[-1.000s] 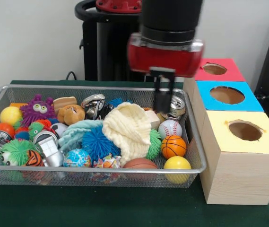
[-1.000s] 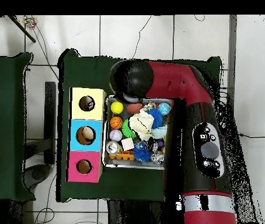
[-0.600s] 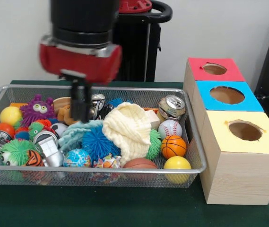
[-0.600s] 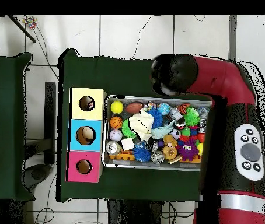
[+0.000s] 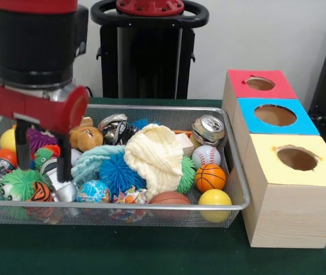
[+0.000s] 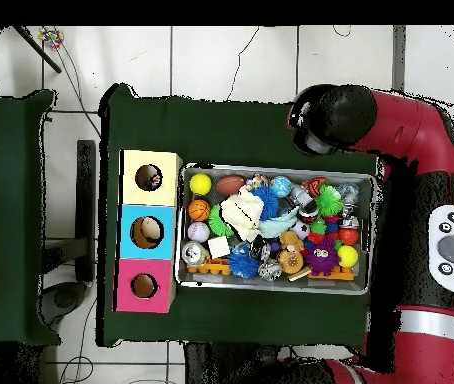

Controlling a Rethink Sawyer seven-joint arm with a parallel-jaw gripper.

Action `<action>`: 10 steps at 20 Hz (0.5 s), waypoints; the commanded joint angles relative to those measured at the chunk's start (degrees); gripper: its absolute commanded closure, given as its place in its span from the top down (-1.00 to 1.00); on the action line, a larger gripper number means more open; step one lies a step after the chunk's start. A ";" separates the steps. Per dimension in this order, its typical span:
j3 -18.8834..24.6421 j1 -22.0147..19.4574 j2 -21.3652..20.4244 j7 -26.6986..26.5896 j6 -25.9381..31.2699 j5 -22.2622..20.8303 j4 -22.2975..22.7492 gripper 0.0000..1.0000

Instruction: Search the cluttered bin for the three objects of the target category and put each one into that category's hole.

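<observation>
My gripper (image 5: 42, 166) hangs open over the left end of the wire bin (image 5: 122, 204), its black fingers (image 5: 65, 157) straddling a purple monster toy (image 5: 38, 138) and a green spiky toy (image 5: 43, 155), with nothing held. Further right lie a baseball (image 5: 205, 155), a basketball (image 5: 210, 177), a yellow ball (image 5: 215, 198), a brown football (image 5: 169, 199) and a crushed can (image 5: 209, 130). Beside the bin stand three boxes with round holes: red (image 5: 277, 86), blue (image 5: 300, 117) and yellow (image 5: 323, 166). In the overhead view the arm's head (image 6: 336, 118) hides the gripper.
A cream knitted cloth (image 5: 154, 152), a teal cloth (image 5: 91, 160) and a blue spiky ball (image 5: 116, 172) fill the bin's middle. A globe ball (image 5: 93, 192), a plush bear (image 5: 87, 137) and another yellow ball (image 5: 11, 139) lie toward the left. From above, the boxes (image 6: 147, 232) flank the bin (image 6: 276, 167).
In the front view the gripper has swept from the can at the bin's right end across to its left end, come lower, and its fingers have spread apart.
</observation>
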 commanded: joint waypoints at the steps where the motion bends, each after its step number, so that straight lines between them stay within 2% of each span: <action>1: 8.10 -0.20 7.95 -19.28 8.64 -0.72 -0.27 1.00; 10: 9.47 -0.83 7.90 -20.90 16.12 -0.13 2.94 1.00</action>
